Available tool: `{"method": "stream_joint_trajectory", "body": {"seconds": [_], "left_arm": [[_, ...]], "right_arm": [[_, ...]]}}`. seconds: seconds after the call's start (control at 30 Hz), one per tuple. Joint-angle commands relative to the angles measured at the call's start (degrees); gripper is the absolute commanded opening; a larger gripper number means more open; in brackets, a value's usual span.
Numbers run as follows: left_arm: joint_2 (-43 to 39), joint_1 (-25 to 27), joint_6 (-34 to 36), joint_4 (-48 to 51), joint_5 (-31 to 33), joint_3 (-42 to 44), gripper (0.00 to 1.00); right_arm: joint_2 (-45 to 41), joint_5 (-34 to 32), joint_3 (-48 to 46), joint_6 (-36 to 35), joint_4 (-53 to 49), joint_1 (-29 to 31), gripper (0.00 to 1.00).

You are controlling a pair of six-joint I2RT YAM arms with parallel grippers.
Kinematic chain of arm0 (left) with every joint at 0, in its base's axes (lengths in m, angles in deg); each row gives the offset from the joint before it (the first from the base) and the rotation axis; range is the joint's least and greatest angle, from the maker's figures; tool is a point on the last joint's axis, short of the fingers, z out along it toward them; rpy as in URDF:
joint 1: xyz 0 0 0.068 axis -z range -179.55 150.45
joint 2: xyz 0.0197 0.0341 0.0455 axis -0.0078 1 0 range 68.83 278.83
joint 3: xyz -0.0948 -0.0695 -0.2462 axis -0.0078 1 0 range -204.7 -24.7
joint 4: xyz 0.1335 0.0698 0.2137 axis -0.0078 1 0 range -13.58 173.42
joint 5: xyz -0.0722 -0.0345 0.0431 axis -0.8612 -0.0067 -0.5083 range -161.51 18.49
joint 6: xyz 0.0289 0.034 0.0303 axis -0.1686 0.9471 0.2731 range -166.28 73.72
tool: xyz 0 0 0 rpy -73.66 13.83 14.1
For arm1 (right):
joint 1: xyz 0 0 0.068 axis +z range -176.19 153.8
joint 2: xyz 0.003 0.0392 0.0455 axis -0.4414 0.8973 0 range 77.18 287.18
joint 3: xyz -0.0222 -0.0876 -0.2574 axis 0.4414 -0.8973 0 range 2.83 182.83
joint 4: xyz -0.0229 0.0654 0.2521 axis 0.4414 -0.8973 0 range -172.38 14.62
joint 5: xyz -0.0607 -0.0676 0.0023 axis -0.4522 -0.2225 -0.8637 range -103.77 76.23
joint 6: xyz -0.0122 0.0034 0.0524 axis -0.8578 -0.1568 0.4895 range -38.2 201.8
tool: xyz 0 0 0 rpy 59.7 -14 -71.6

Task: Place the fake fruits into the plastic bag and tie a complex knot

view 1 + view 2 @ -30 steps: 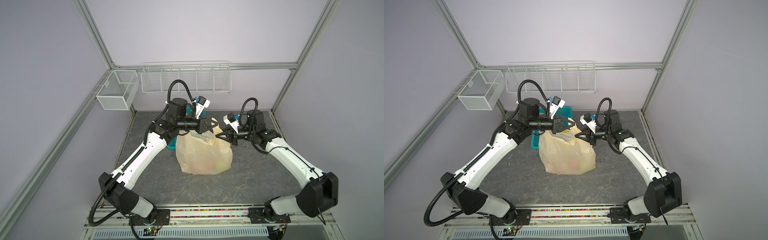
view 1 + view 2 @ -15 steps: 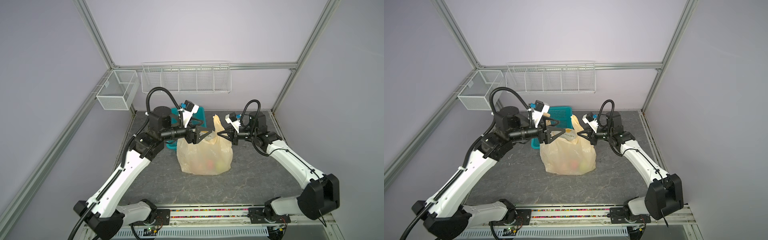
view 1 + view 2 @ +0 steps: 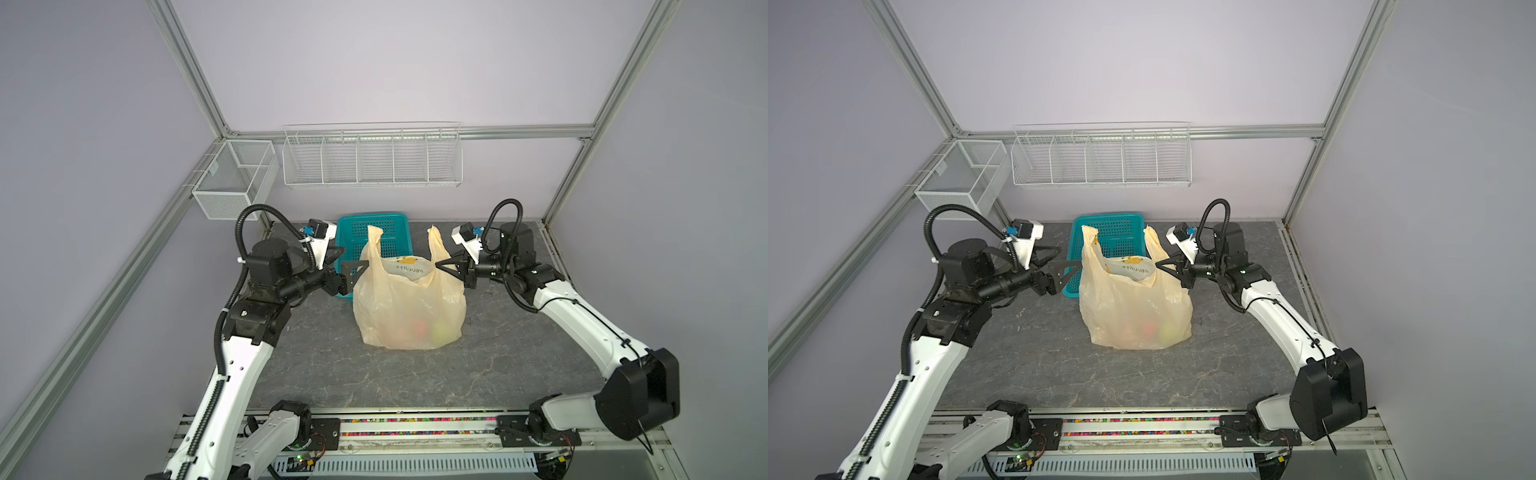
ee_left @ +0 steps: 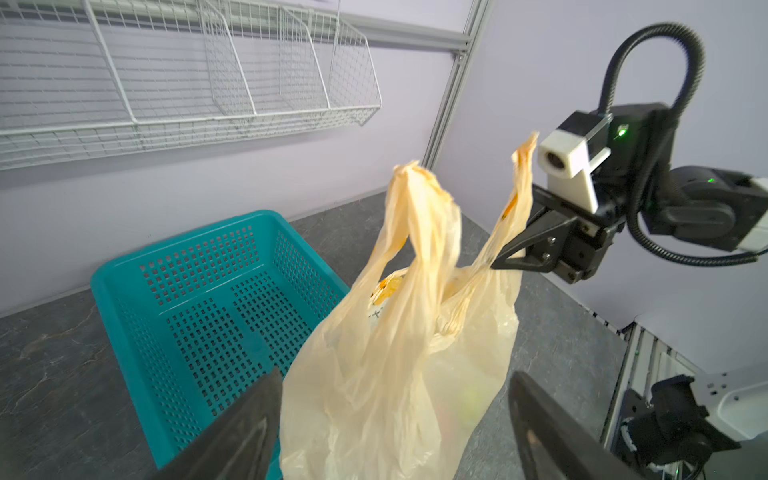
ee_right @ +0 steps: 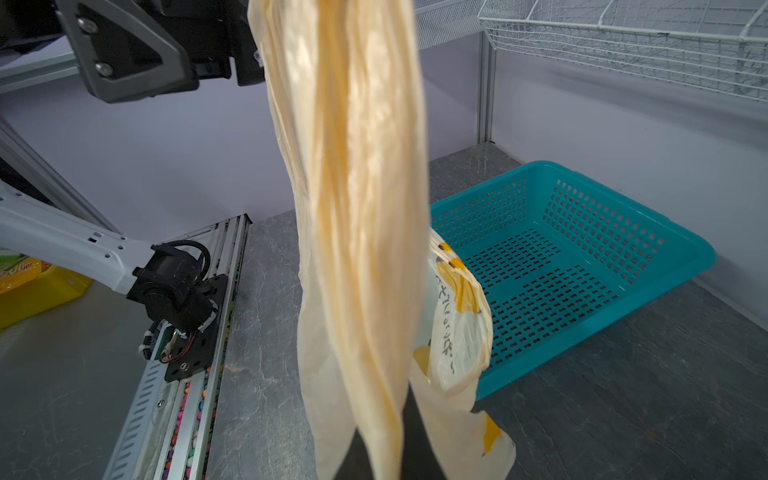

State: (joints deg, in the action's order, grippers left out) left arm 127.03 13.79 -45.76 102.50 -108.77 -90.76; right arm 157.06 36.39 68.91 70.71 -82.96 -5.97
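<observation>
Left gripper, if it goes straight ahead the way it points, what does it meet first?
The plastic bag, its near side just ahead of the open left gripper; depth is uncertain.

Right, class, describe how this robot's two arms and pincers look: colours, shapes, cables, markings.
Both the left arm and right arm have glossy white link shells joined by chunky black joint housings. A ribbed black cable hose loops above each wrist. Each wrist bears a white boxy camera housing. The left pincer and right pincer are black with flat triangular fingers.
</observation>
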Motion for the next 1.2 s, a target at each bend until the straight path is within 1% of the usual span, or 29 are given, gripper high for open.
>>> {"method": "stream_joint_trajectory", "body": {"seconds": [0.0,0.03,0.07,0.17,0.3,0.4,0.6,0.77,0.83,0.87,0.93,1.0,1.03,1.1,1.17], "left_arm": [[4.3,-0.8,7.1,0.8,-5.0,0.1,0.85],[5.9,-1.4,8.1,0.3,-6.4,-0.2,0.85],[7.6,-2.2,8.9,-0.2,-9.3,-0.4,0.85],[11.0,-3.1,9.2,-3.9,-15.4,-0.2,0.89],[13.3,-3.1,8.8,-9.0,-18.8,0.6,0.9],[14.8,-3.1,8.5,-11.6,-20.7,1.3,0.86],[16.0,-3.1,7.5,-19.8,-22.6,4.0,0.71],[16.5,-2.7,5.6,-25.4,-24.0,5.0,0.46],[16.6,-2.2,5.0,-26.8,-24.1,5.5,0.4],[16.7,-1.9,5.2,-27.0,-24.0,5.7,0.39],[16.7,-1.6,5.7,-26.9,-24.0,5.7,0.39],[16.6,-1.6,6.7,-26.4,-23.8,5.4,0.48],[16.5,-1.6,7.5,-25.7,-23.0,5.3,0.51],[16.6,-1.7,11.1,-22.2,-22.2,4.1,0.6],[17.3,-1.6,15.4,-16.6,-22.2,2.0,0.69]], "right_arm": [[-1.2,0.1,-0.6,-0.1,0.6,-0.4,0.07],[-1.1,0.2,-0.4,-0.2,0.3,-0.4,0.07],[-1.2,0.2,-0.4,-0.4,0.0,-0.4,0.07],[-1.3,0.1,-0.4,-0.5,-0.1,-0.4,0.07],[-1.2,0.3,-0.4,-0.4,0.0,-0.4,0.07],[-1.3,0.3,-0.5,-0.4,0.0,-0.4,0.07],[-0.9,0.1,-0.3,-0.3,-0.1,-0.4,0.07],[-0.7,-0.1,-0.2,-0.3,-0.2,-0.4,0.07],[-0.6,-0.1,-0.2,-0.2,-0.2,-0.4,0.07],[-0.6,-0.1,-0.2,-0.1,-0.2,-0.4,0.07],[-0.5,-0.1,-0.1,0.0,-0.2,-0.4,0.07],[-0.6,-0.1,-0.2,-0.1,-0.3,-0.4,0.07],[-0.6,-0.2,-0.1,-0.2,-0.4,-0.4,0.07],[-0.7,-0.2,-0.1,-0.2,-0.5,-0.4,0.07],[-0.8,-0.2,-0.1,-0.2,-0.5,-0.4,0.07]]}}
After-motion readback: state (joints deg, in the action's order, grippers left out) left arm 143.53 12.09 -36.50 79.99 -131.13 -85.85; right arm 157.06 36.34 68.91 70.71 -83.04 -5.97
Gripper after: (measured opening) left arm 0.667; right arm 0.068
